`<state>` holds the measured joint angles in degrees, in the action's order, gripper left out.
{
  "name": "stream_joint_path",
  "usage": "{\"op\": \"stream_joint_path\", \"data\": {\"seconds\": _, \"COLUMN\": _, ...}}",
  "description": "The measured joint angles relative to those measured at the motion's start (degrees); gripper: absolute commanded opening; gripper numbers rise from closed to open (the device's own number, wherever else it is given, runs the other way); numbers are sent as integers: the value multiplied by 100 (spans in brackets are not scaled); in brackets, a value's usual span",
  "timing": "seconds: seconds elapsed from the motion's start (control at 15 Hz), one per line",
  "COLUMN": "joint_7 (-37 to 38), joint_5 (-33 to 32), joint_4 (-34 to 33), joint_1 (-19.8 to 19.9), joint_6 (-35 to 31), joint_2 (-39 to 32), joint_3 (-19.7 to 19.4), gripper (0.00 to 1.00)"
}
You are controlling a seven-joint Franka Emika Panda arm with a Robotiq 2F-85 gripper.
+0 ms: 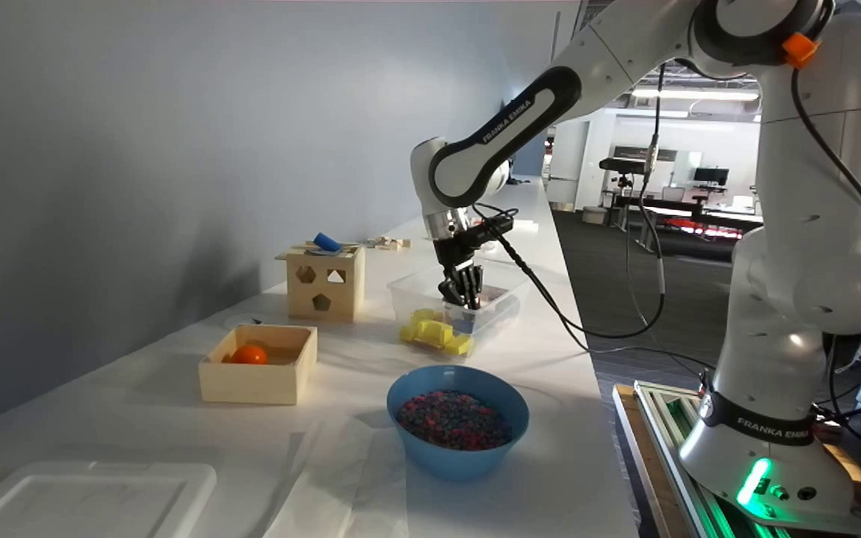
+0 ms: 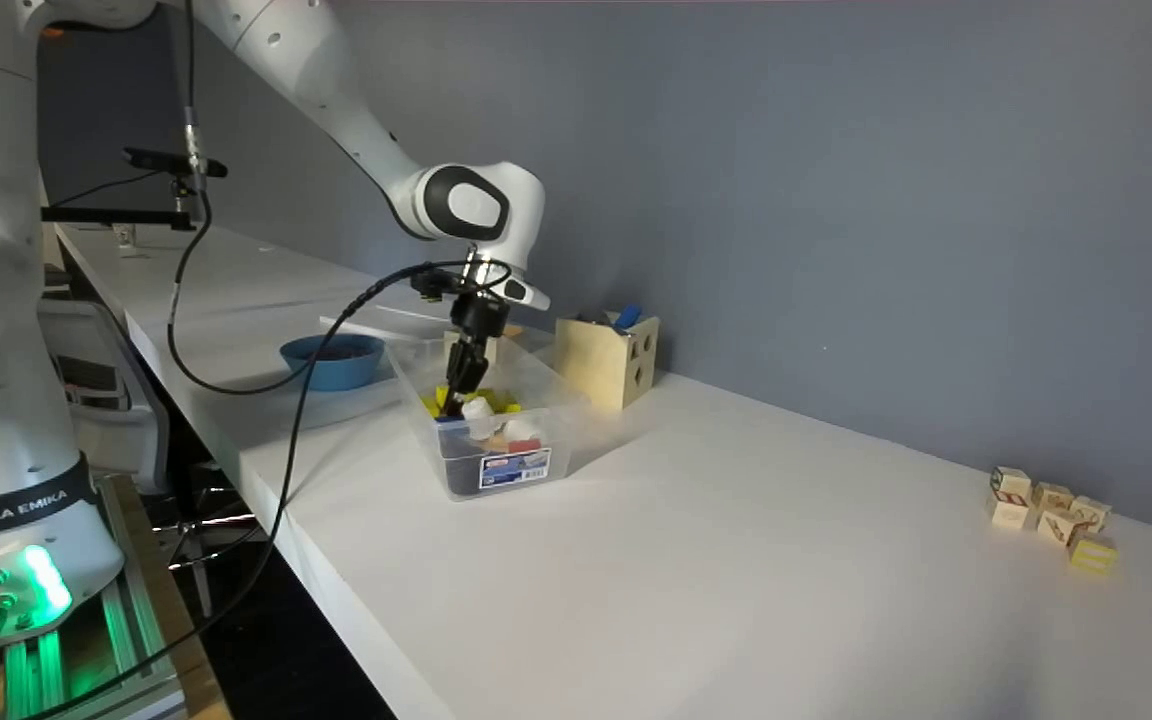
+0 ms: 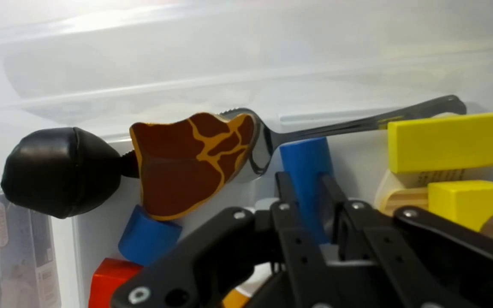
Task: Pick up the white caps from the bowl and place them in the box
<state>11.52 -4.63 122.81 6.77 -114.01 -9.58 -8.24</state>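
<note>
My gripper (image 1: pixel 468 291) reaches down into a clear plastic bin (image 1: pixel 501 320); it shows there in an exterior view (image 2: pixel 453 405) too. In the wrist view the fingers (image 3: pixel 306 188) are close together, with a blue cylinder (image 3: pixel 304 156) just beyond them, not held. The light-wood box (image 1: pixel 348 288) with dark shaped holes stands beside the bin, with a blue piece (image 1: pixel 326 241) on top; the box shows in both exterior views (image 2: pixel 591 360). I cannot make out the small whitish bowl. Whitish lumps (image 2: pixel 478 412) lie in the bin; I cannot tell whether they are caps.
The bin also holds yellow blocks (image 3: pixel 449 143), a toy steak (image 3: pixel 178 171), a black rounded thing (image 3: pixel 60 171), a metal utensil (image 3: pixel 357 124) and a red block (image 3: pixel 111 278). A blue bowl (image 1: pixel 445 467), a low tan box (image 1: pixel 247 382) and wooden cubes (image 2: pixel 1054 497) stand around.
</note>
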Motion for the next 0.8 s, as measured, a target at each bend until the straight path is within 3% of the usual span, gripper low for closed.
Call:
{"op": "stream_joint_path", "data": {"seconds": 0.47, "joint_7": 862, "joint_5": -6, "joint_4": 146, "joint_1": 1, "joint_6": -451, "joint_2": 243, "joint_3": -18, "gripper": 99}}
{"op": "stream_joint_path", "data": {"seconds": 0.8, "joint_7": 818, "joint_5": -12, "joint_4": 132, "joint_1": 59, "joint_6": -533, "joint_2": 375, "joint_3": -171, "gripper": 100}}
